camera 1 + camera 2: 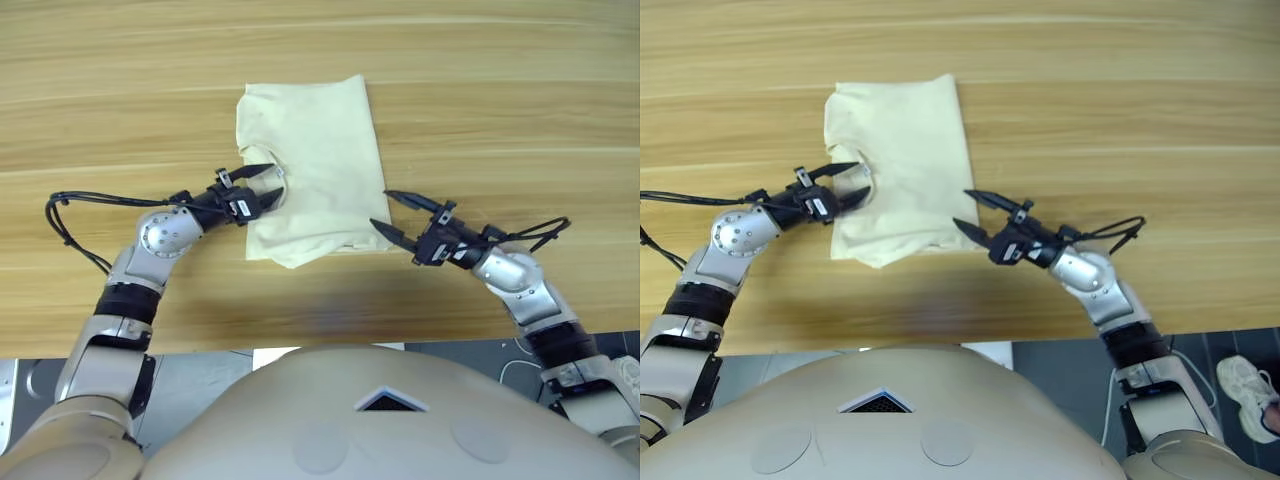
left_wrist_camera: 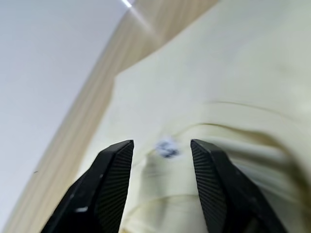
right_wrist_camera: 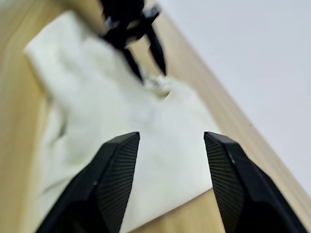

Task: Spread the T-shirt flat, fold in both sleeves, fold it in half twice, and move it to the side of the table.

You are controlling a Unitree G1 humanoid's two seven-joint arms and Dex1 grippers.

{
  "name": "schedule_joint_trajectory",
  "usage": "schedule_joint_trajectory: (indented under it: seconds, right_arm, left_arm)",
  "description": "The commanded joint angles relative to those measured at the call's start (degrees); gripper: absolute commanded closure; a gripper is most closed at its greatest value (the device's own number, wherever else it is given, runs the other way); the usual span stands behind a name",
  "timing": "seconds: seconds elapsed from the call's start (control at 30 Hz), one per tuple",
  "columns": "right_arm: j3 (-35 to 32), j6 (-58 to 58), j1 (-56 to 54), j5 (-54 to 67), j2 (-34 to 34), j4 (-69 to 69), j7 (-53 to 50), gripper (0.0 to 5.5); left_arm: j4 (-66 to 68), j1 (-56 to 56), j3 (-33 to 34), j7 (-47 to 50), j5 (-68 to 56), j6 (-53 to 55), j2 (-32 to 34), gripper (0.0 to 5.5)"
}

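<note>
A pale yellow T-shirt (image 1: 315, 150) lies folded into a narrow upright rectangle in the middle of the wooden table (image 1: 500, 80). Its collar (image 2: 233, 121) sits on its left edge, and the near end is rumpled. My left gripper (image 1: 272, 185) stands open at that collar, one finger on either side of the neckline, low over the cloth. My right gripper (image 1: 380, 208) is open too, its tips at the shirt's near right corner, just over the fabric edge. In the right wrist view the shirt (image 3: 97, 97) spreads beyond the open fingers, with the left gripper (image 3: 141, 48) at its far side.
Bare wood stretches to the left, right and far side of the shirt. The table's front edge (image 1: 330, 335) runs close to my arms. Black cables (image 1: 75, 225) loop beside the left arm. A shoe (image 1: 1250, 390) shows on the floor at the right.
</note>
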Motion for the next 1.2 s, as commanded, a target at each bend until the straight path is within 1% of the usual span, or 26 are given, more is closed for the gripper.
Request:
schedule_joint_trajectory:
  seconds: [0.03, 0.1, 0.17, 0.3, 0.4, 0.5, 0.57, 0.67, 0.73, 0.8, 0.87, 0.9, 0.93, 0.97, 1.03, 1.1, 1.13, 1.2]
  right_arm:
    - [-1.2, 5.1, -7.8, 6.7, 2.7, -1.0, 3.7, 3.06]
    - [0.1, 5.6, -11.0, 5.1, 4.1, 3.1, 5.8, 3.06]
    - [3.1, 5.5, -12.7, 3.0, 5.4, 7.7, 8.9, 3.06]
    - [8.6, 2.7, -11.9, -0.1, 6.5, 12.4, 14.4, 3.06]
    - [11.8, 0.9, -7.9, 2.0, 4.5, 7.8, 19.2, 3.06]
    - [12.1, 0.5, -5.0, 4.3, 2.7, 3.0, 21.4, 3.06]
    - [11.8, 1.0, -4.2, 4.9, 2.5, 1.9, 21.9, 3.06]
    - [11.3, 1.2, -4.1, 3.5, 2.9, 4.6, 21.3, 3.06]
    - [11.2, 0.8, -4.4, 2.0, 3.6, 8.4, 20.6, 3.06]
    - [11.1, 0.2, -4.5, 2.9, 3.7, 9.0, 21.2, 3.06]
    - [10.5, 1.1, -4.0, 8.5, 2.6, 4.9, 23.8, 3.06]
    - [4.8, 0.0, -5.0, 11.6, -1.1, 4.1, 23.3, 3.06]
    - [0.5, -1.3, -5.8, 12.0, -4.2, 4.5, 22.2, 3.06]
    - [-2.4, -2.4, -6.5, 10.9, -6.3, 5.4, 21.3, 3.06]
    - [-4.1, -4.3, -7.3, 5.2, -7.9, 8.5, 19.7, 3.06]
    - [-4.5, -4.9, -8.7, 1.1, -7.9, 11.0, 18.1, 3.06]
    - [-4.6, -5.3, -9.6, 0.0, -7.8, 12.2, 17.5, 3.06]
    - [-4.6, -5.4, -12.1, -1.5, -6.9, 14.1, 16.8, 3.01]
  left_arm:
    - [0.4, -2.4, 3.9, 3.9, -3.1, -1.5, -0.6, 3.31]
    - [0.0, -2.3, 4.6, 4.3, -4.0, -1.9, -0.7, 3.31]
    - [0.6, -2.2, 4.7, 4.7, -4.0, -2.3, -0.5, 3.31]
    - [3.0, -3.0, 4.3, 5.2, -3.2, -2.7, -0.8, 3.31]
    - [4.6, -3.5, 3.0, 4.2, -2.8, -2.6, -1.4, 3.31]
    - [7.8, -4.2, 0.3, 2.2, -0.8, -2.7, -1.5, 3.31]
    - [10.6, -4.7, -1.2, 1.5, 1.0, -2.2, -1.1, 3.31]
    - [14.0, -5.7, -2.5, 2.4, 3.7, -1.7, -0.3, 3.31]
    - [14.3, -5.9, -1.9, 3.6, 3.6, -2.3, -0.3, 3.31]
    - [13.9, -6.1, -0.8, 4.4, 2.1, -3.7, -0.5, 3.31]
    - [11.2, -5.5, 1.4, 3.7, -3.1, -5.4, -0.9, 3.31]
    - [2.9, -1.7, 4.8, 2.9, -10.3, -6.1, 1.3, 3.31]
    - [-4.8, 2.1, 7.0, 1.9, -16.0, -6.4, 3.7, 3.31]
    - [-10.5, 5.6, 8.7, 0.8, -18.9, -6.1, 6.0, 3.31]
    - [-10.9, 10.2, 9.9, -1.0, -15.1, -4.6, 10.3, 3.31]
    - [-9.7, 13.5, 8.7, -1.2, -5.9, -1.8, 13.9, 3.31]
    - [-11.2, 15.2, 8.2, -1.6, -4.4, -1.3, 14.4, 3.31]
    - [-16.9, 18.2, 8.2, -2.6, -5.2, -1.0, 14.4, 3.02]
